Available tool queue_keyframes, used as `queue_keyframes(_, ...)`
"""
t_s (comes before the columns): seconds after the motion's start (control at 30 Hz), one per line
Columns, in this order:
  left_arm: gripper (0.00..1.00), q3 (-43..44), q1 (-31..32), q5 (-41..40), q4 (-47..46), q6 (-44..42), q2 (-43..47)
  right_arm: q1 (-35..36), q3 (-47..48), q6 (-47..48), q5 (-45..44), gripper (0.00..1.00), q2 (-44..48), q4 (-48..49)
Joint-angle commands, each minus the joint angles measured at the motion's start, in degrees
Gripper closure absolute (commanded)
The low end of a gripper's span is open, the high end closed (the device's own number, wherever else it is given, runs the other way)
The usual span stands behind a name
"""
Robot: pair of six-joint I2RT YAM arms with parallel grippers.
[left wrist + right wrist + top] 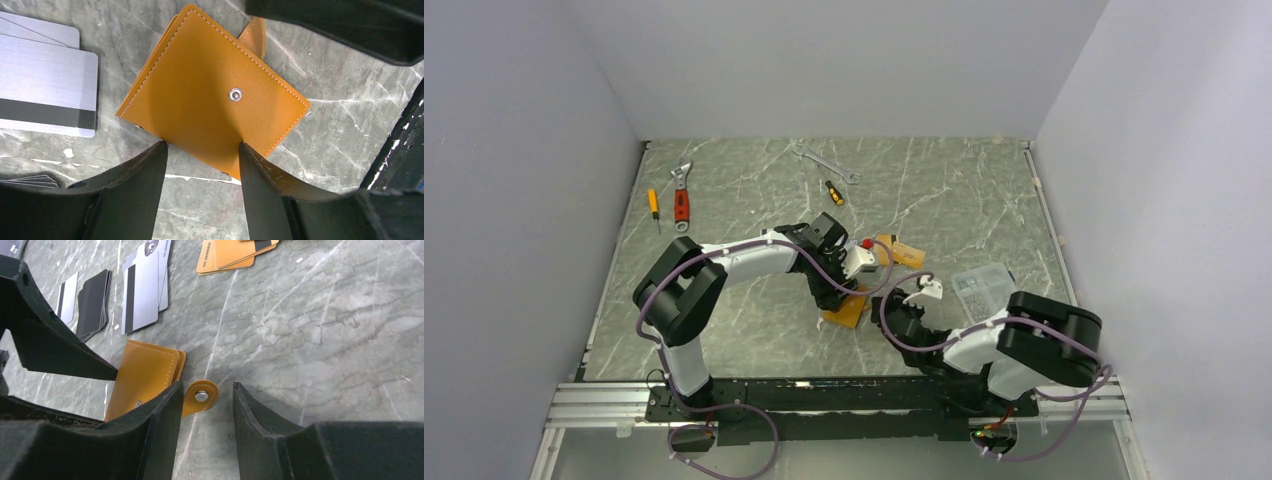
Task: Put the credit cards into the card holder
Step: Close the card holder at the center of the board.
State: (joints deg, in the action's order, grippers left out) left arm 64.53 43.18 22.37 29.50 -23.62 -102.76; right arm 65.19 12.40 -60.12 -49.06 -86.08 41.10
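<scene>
Grey marbled worktop; silver-grey credit cards lie flat just beside card holder; holder closed, mid-worktop toward near edge; left gripper spread, fingertips at holder's edge; right gripper spread astride snap tab, not pinching; orange-tan cards lie beyond.

— Site type?
— Robot lab, test cell. Plain white walls box in a marble-pattern desk. Two arms mounted at an aluminium rail. Wrench, spanner, screwdrivers lying loose.
</scene>
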Motion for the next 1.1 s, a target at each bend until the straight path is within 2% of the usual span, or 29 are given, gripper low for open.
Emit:
queue_keyframes(0.0,0.41,0.0,0.6,-3.0,1.7,2.1,-2.2,-0.1,-3.1,-3.3,0.8,0.57,6.8,-6.4)
queue_keyframes(0.1,0.41,-0.1,0.8,-3.5,1.0,3.4,-2.4,0.2,-6.3,-0.9,2.5,0.57,13.5,-5.6)
queue_keyframes(0.27,0.41,-0.8,1.0,-5.7,-0.2,6.0,-2.1,0.5,-7.9,-1.1,5.0,0.57,24.8,-13.2)
queue_keyframes(0.37,0.40,-2.4,1.1,-6.2,-1.3,8.7,-1.3,0.4,-6.9,-1.9,7.5,0.57,28.5,-17.8)
queue_keyframes(0.57,0.38,-2.2,1.1,-5.8,-1.6,12.2,0.3,-0.5,-2.7,-3.8,13.0,0.56,29.0,-22.8)
queue_keyframes(0.73,0.38,-2.4,1.1,-3.3,-1.0,13.9,0.3,-6.4,-0.7,-7.6,20.0,0.56,29.8,-29.5)
queue_keyframes(0.93,0.38,-4.6,-0.8,7.1,-3.0,21.7,0.5,-15.7,1.5,-4.5,32.0,0.52,30.4,-29.3)
queue_keyframes(1.07,0.38,-8.2,-4.1,13.5,-7.7,28.9,1.3,-18.0,11.0,0.9,35.6,0.47,25.9,-39.1)
